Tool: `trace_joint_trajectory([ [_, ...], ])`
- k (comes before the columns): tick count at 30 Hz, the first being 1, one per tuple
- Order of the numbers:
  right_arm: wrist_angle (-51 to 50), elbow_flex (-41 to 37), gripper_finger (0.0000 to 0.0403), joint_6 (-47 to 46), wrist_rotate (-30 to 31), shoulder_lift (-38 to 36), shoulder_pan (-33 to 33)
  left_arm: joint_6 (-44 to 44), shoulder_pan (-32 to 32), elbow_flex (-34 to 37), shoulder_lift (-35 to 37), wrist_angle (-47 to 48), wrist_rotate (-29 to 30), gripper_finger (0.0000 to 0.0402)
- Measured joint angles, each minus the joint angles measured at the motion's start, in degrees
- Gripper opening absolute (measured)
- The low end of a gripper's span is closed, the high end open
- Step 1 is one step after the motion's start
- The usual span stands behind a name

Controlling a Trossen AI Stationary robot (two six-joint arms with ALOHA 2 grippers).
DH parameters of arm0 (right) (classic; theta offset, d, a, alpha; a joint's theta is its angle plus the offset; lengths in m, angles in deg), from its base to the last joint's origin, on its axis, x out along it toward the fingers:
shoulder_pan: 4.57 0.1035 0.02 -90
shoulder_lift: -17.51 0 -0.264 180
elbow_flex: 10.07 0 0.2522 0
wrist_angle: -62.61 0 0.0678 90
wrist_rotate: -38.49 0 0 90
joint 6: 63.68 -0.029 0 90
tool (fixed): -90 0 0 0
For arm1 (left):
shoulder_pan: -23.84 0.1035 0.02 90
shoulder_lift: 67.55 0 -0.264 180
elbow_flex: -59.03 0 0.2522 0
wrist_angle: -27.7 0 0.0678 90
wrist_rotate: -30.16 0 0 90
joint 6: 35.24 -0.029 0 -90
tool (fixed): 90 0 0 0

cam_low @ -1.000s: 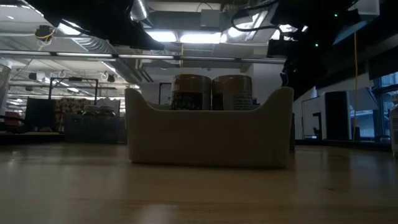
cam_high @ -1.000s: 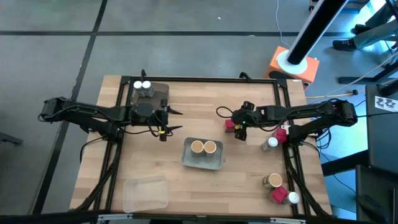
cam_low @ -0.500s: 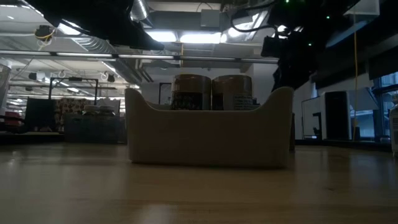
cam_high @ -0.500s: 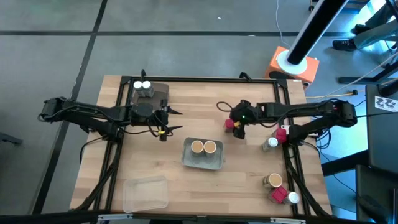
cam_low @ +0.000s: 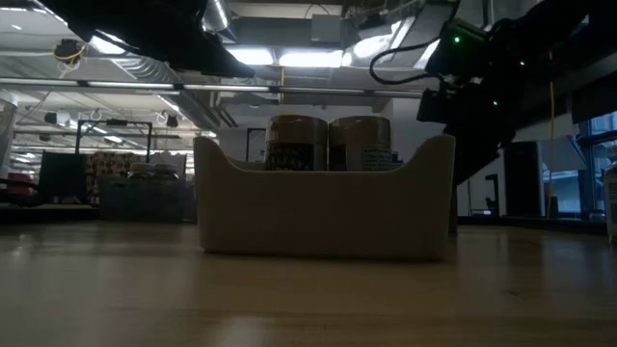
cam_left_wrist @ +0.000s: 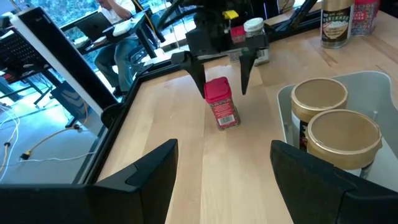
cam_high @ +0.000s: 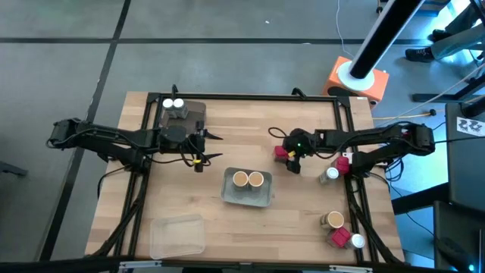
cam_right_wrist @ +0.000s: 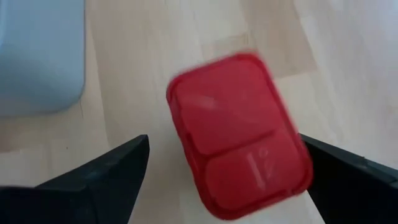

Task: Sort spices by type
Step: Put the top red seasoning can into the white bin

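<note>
right gripper (cam_high: 292,161): jaws spread wide, straddling the red spice box (cam_high: 280,152) mid-table, fingers either side of it, not pinching it (the left wrist view showed both fingers clear of the box's sides).
change: over the last second the right wrist dropped a little toward the table and the jaws opened the last bit; the red box stayed upright on the wood at the same spot.
meaning: looked to me like either a fresh set-down or a re-line before a grab. Either way that box wasn't in any tray yet, so it was still unsorted.
left gripper (cam_high: 203,149): fingers apart, holding nothing, parked near the dark tray (cam_high: 195,111) at the back left, unmoved over that second.
sorted so far: two tan-lidded jars (cam_high: 248,180) in the grey tray (cam_high: 246,196) at centre; two white-capped jars (cam_high: 173,104) at the dark tray.
still loose: white-capped jar (cam_high: 329,174), another red box (cam_high: 344,161), plus a cluster (cam_high: 339,231) at the front right.
clear tray (cam_high: 177,236): front left, nothing in it that I could see.
hidden: the right arm covered part of the second red box; low view only gave the grey tray wall and the two jars, the red box was behind it.
</note>
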Motion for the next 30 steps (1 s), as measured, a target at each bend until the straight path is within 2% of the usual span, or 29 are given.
trace_joint_trajectory([
  [17,7.5,-2.5,0.0378,-5.2,0.1,5.3,0.0,-0.7,0.0,0.0,0.0,-0.8,0.0,0.0239],
  [20,8.0,-2.5,0.0341,-5.1,0.1,5.4,0.0,-0.8,0.0,0.0,0.0,-0.7,0.0,0.0239],
  [26,8.0,-2.5,0.0207,-4.0,0.0,5.3,0.0,-0.8,0.0,0.0,0.0,-0.8,0.0,0.0239],
  [30,6.7,-2.1,0.0201,-2.3,0.1,4.5,0.0,-0.1,0.0,0.0,0.0,-0.7,0.0,0.0239],
])
